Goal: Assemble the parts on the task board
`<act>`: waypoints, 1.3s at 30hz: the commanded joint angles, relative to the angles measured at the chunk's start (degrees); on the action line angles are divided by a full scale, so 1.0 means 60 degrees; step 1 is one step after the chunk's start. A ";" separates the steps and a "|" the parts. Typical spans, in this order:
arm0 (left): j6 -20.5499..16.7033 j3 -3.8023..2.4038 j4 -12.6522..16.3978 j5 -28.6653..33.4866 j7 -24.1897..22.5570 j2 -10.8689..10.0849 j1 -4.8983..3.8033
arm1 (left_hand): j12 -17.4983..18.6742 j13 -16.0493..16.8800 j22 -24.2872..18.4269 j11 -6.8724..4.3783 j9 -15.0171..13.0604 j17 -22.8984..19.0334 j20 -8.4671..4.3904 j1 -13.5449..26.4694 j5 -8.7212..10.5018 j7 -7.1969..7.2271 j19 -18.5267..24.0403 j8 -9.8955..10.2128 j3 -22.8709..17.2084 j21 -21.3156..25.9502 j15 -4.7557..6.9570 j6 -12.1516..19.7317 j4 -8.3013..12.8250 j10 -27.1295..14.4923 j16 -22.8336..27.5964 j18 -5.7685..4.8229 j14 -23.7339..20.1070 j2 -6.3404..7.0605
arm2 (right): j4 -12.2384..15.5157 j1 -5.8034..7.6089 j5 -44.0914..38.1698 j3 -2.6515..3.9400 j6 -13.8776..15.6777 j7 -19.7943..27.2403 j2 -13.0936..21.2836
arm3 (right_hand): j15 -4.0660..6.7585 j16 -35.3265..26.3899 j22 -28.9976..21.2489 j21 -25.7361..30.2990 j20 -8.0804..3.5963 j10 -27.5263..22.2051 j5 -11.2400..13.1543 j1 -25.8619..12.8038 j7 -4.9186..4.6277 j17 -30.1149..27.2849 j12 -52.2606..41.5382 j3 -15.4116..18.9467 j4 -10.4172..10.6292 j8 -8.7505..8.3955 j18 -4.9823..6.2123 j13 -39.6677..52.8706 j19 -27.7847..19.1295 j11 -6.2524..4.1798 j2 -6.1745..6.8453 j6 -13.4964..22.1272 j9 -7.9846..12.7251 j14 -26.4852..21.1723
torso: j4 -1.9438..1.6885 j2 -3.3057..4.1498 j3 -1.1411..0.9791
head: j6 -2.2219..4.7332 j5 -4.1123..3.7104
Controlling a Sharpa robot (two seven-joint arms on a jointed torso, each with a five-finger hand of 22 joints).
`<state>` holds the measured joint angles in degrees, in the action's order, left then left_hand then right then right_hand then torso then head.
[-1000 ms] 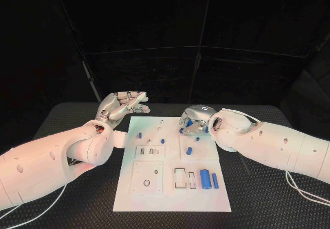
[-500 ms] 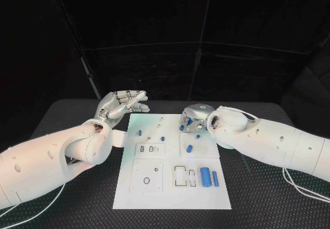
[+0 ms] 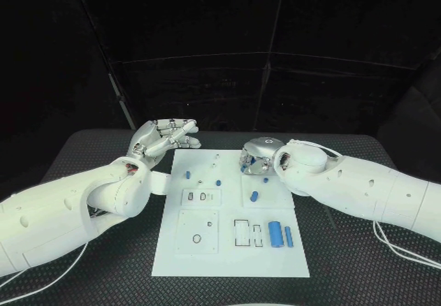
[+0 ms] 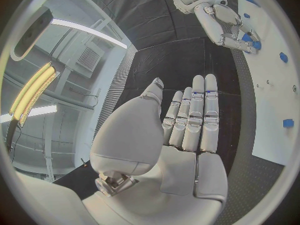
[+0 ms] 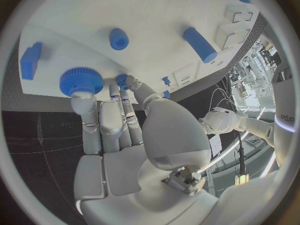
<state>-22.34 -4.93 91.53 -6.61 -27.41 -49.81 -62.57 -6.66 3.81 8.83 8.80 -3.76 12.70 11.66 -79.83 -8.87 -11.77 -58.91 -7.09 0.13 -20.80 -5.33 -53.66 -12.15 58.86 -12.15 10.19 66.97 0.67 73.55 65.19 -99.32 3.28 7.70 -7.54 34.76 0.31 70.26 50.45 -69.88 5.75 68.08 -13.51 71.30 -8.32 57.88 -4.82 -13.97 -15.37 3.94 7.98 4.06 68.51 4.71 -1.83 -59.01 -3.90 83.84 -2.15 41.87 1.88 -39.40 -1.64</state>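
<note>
The white task board (image 3: 230,261) lies in the middle of the black table. My right hand (image 3: 257,156) is low over its far right part. There its fingertips (image 5: 84,102) touch a blue gear (image 5: 81,80) standing on the board, and the thumb is beside a small blue gear (image 5: 122,78). My left hand (image 3: 166,137) hangs raised off the board's far left corner, holding nothing, its fingers (image 4: 197,110) straight and the thumb apart. Loose blue parts lie on the board: a thick cylinder (image 3: 274,232), a thin bar (image 3: 287,236) and a short piece (image 3: 253,197).
Small blue pegs (image 3: 187,173) (image 3: 218,183) stand on the board's far half. Rectangular recesses (image 3: 246,234) and an oval slot (image 3: 197,238) are in its near half. Black matting (image 3: 368,268) surrounds the board. Cables trail beside both arms.
The whole picture has shifted slightly. Both hands keep their places relative to the board.
</note>
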 commanded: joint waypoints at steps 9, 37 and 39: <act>0.0183 -0.0013 0.0045 -0.0047 0.0039 -0.0020 -0.0012 | 0.0037 -0.0016 -0.0016 0.0043 0.0011 0.0018 -0.0008 -0.0063 0.0038 -0.0057 -0.0056 0.0050 0.0035 -0.0007 -0.0054 0.0001 0.0050 -0.0005 0.0066 0.0036 -0.0002 -0.0009 | -0.0221 0.0030 -0.0075 0.0006 -0.0388 0.0004 -0.0186 | 0.0025 0.0283 0.0360 -0.0318 0.0001 0.0324 0.0149 0.0016 -0.0011 0.0199 -0.0049 -0.0540 0.0025 0.0084 -0.0129 0.0012 0.0141 -0.0063 -0.0110 -0.0393 -0.0028 0.0331 | -0.0011 0.0030 -0.0010 | -0.0078 0.0012; 0.0257 -0.0014 0.0024 -0.0047 0.0072 -0.0040 -0.0015 | 0.0066 -0.0015 -0.0020 0.0047 0.0009 0.0040 -0.0005 -0.0086 0.0033 -0.0060 -0.0062 0.0075 0.0030 -0.0004 -0.0056 0.0002 0.0068 -0.0010 0.0088 0.0037 0.0010 -0.0039 | -0.0621 0.0349 0.0045 0.0012 0.2054 0.0187 -0.0825 | 0.0023 0.0518 0.0791 -0.0661 -0.0007 0.0475 0.0440 0.0080 -0.0026 0.0349 0.0020 -0.1236 0.0058 0.0071 -0.0190 0.0007 0.0235 -0.0068 0.0019 -0.0672 -0.0020 0.0311 | -0.0093 0.0085 0.0005 | 0.0134 0.0043; 0.0261 -0.0014 0.0067 -0.0047 0.0074 -0.0066 -0.0016 | 0.0066 -0.0015 -0.0020 0.0047 0.0009 0.0040 -0.0005 -0.0086 0.0033 -0.0060 -0.0062 0.0075 0.0030 -0.0004 -0.0056 0.0002 0.0068 -0.0010 0.0088 0.0037 0.0010 -0.0039 | -0.0792 0.0409 0.0047 0.0012 0.2065 0.0206 -0.0988 | 0.0020 0.0524 0.0806 -0.0673 -0.0003 0.0472 0.0459 0.0052 -0.0027 0.0346 0.0029 -0.1250 0.0083 0.0065 -0.0192 0.0005 0.0236 -0.0066 0.0041 -0.0674 -0.0018 0.0308 | -0.0116 0.0138 0.0013 | 0.0197 0.0052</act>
<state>-21.62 -4.95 91.66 -6.65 -26.77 -50.15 -62.58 -6.66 3.78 8.78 8.80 -3.77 12.86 11.66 -79.82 -8.87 -11.77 -58.91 -6.87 0.29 -20.80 -5.33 -53.65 -11.99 58.86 -11.93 10.19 66.97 0.67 69.20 67.33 -99.15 3.31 17.65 -6.81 29.22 0.31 73.10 55.22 -73.61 5.65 70.64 -11.01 71.73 -8.30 59.93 -4.76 -21.19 -15.02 4.20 8.01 4.04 69.66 4.20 -1.90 -62.67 -3.97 83.84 -2.68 42.42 1.90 -38.46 -1.36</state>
